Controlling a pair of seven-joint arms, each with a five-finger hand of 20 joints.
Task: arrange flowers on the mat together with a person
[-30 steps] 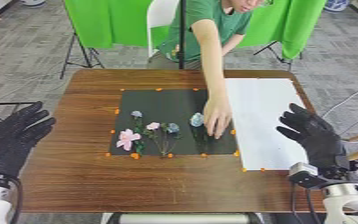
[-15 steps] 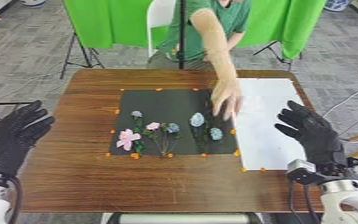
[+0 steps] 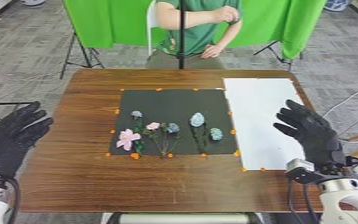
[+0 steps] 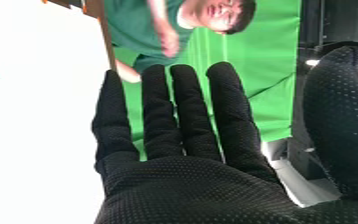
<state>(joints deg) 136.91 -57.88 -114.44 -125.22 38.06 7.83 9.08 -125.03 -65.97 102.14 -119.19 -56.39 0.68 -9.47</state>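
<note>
In the head view my left hand is open at the table's left edge, and my right hand is open beside the white sheet at the right. The right wrist view has my right hand with straight fingers, holding nothing. On the black mat lie a pink flower with a small bluish bloom above it, a small pale pink bloom beside a blue-grey one, and two pale blue flowers on dark stems toward the mat's right. The person's hands are off the mat.
A white sheet lies right of the mat on the brown table. Small orange markers edge the mat. A thin dark upright pole stands at the table's far edge, near the person.
The person's hand has drawn back from the mat's right side to the body, leaving the rightmost blue flower lying there. Both robot hands have kept nearly still.
</note>
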